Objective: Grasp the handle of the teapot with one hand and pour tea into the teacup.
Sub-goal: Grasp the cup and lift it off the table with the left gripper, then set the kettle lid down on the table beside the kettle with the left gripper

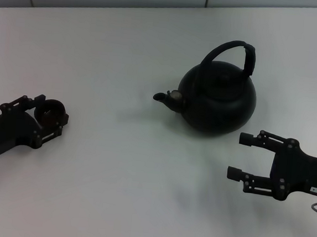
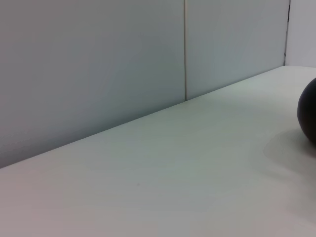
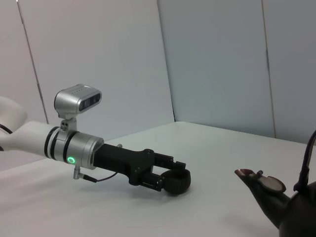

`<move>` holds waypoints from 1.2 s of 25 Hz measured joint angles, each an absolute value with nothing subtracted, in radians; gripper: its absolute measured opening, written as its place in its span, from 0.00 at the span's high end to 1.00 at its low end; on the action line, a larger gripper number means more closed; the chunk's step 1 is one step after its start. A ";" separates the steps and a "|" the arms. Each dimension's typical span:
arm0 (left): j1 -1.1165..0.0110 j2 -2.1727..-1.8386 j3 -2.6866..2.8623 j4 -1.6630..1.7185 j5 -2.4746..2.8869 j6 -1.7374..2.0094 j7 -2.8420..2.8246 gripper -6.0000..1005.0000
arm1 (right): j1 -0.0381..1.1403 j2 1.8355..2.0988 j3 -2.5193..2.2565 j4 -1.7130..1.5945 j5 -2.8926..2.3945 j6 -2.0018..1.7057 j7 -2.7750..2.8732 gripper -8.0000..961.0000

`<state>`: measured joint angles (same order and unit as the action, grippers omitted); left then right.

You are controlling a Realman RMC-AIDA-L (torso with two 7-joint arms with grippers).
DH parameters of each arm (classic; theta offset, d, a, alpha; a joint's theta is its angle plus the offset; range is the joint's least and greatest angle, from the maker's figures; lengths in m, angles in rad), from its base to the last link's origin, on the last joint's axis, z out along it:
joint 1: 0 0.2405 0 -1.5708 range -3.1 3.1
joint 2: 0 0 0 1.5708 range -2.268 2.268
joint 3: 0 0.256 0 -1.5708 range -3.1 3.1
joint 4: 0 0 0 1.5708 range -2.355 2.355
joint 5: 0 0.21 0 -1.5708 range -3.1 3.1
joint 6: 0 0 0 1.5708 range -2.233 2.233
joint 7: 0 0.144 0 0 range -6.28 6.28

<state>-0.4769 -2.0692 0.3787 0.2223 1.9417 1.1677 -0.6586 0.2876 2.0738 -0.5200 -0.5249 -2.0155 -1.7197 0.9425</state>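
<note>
The left gripper (image 1: 47, 110) is clamped around the teacup (image 1: 52, 112) on the tabletop (image 1: 120, 170). The right gripper (image 1: 242, 157) hovers wide open and empty just beside the teapot (image 1: 218, 101), which stands mid-tabletop, spout toward the teacup.

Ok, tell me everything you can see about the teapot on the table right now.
The teapot is a round, glossy black kettle standing upright on the white table. Its short spout, with a metallic-looking tip, points toward the robot's left. A knobbed lid sits closed on top, and the arched black handle stands raised over it, thicker on one side. Nothing touches it: the right gripper waits open just in front of it, apart from the body.
</note>
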 joint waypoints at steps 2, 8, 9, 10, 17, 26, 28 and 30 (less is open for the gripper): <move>-0.476 -2.069 0.379 0.222 1.942 1.177 -0.659 0.28 | 0.288 2.074 -0.520 -0.526 -2.015 -1.718 0.943 0.15; -0.500 -2.071 0.422 0.222 1.946 1.334 -0.657 0.31 | 0.290 2.074 -0.520 -0.528 -2.014 -1.715 0.949 0.15; -0.507 -2.071 0.435 0.218 1.945 1.345 -0.657 0.31 | 0.290 2.074 -0.519 -0.528 -2.014 -1.715 0.950 0.15; -0.523 -2.072 0.458 0.209 1.943 1.361 -0.657 0.31 | 0.290 2.074 -0.517 -0.528 -2.014 -1.715 0.950 0.15; -0.622 -2.078 0.557 0.137 1.946 1.338 -0.656 0.31 | 0.285 2.074 -0.501 -0.527 -2.014 -1.718 0.951 0.15; -0.646 -2.079 0.555 0.055 1.942 1.226 -0.556 0.31 | 0.281 2.074 -0.493 -0.525 -2.014 -1.723 0.951 0.15; -0.649 -2.080 0.556 0.046 1.942 1.208 -0.551 0.31 | 0.281 2.074 -0.493 -0.525 -2.014 -1.724 0.951 0.15; -0.651 -2.080 0.558 0.042 1.942 1.199 -0.550 0.31 | 0.281 2.074 -0.494 -0.524 -2.014 -1.724 0.951 0.15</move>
<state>-0.6511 -2.0797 0.5577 0.0424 1.9418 1.1991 -0.5504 0.2809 2.0738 -0.4935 -0.5238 -2.0140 -1.7237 0.9511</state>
